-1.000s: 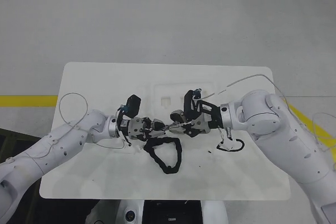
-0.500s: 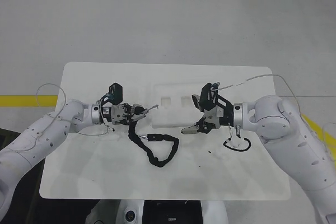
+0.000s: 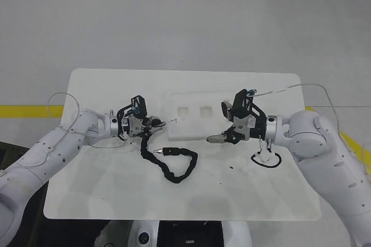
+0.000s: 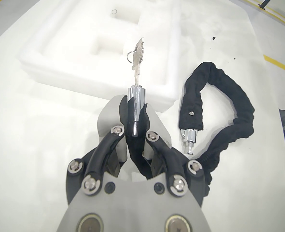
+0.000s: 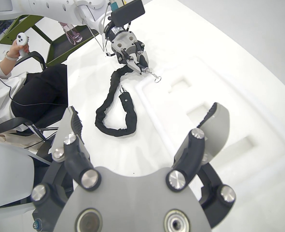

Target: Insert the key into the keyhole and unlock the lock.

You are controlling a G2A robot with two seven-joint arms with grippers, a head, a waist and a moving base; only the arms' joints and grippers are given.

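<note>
My left gripper (image 4: 135, 107) is shut on the chrome lock cylinder (image 4: 136, 97) at one end of the black sleeved chain (image 4: 229, 102). The silver key (image 4: 138, 54) sticks in the cylinder's keyhole, its ring hanging over the white foam tray (image 4: 60, 49). The chain's other end, a chrome pin (image 4: 189, 140), lies free on the table beside the gripper. From above, the left gripper (image 3: 149, 123) is left of the tray and the chain (image 3: 173, 167) curls toward the table's front. My right gripper (image 5: 142, 112) stands open and holds nothing, above the tray's right part (image 3: 216, 139).
A black cable loop (image 3: 264, 159) hangs from the right wrist above the white table (image 3: 99, 185). A small loose ring (image 4: 114, 11) sits in one of the tray's square recesses. There is bare table in front of the chain.
The two grippers were together at the lock; they have drawn apart. The right gripper let go and moved right. The left arm pulled back left with cylinder and key, and the pin end came free.
</note>
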